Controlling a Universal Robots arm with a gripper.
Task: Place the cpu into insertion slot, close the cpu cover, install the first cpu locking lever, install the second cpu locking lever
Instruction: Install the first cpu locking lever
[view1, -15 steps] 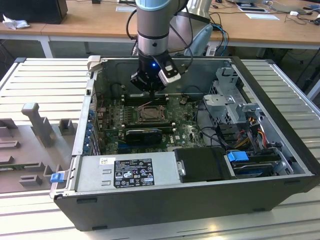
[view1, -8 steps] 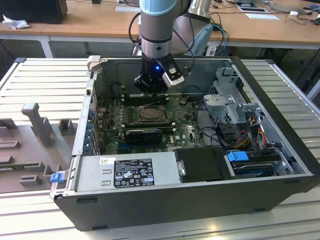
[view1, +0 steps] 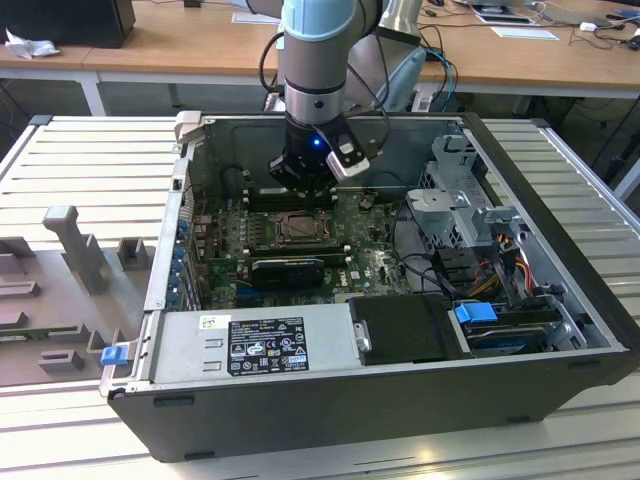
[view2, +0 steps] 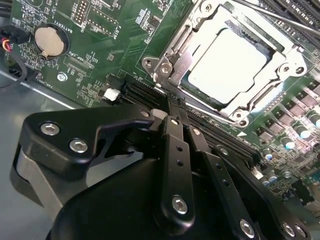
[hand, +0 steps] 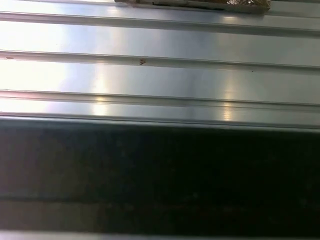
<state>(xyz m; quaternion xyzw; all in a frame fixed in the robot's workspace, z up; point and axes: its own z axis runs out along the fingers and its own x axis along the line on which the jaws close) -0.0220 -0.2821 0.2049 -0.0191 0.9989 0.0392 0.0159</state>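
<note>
Gripper (view2: 172, 107) tips just beside cpu cover (view2: 175, 62) (over cpu (view2: 227, 62)).

One open computer case (view1: 560, 300) on the worktop (view1: 90, 160); one green motherboard (view2: 100, 65); one cpu (view2: 227, 65) (seated under one cpu cover (view2: 175, 62)); one coin cell (view2: 49, 41); one tool (view2: 172, 107).

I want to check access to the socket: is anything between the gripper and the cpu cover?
Nothing visible. In the second wrist view the gripper sits beside the cpu cover, which lies closed over the cpu, with its tips at the black memory slots.
</note>
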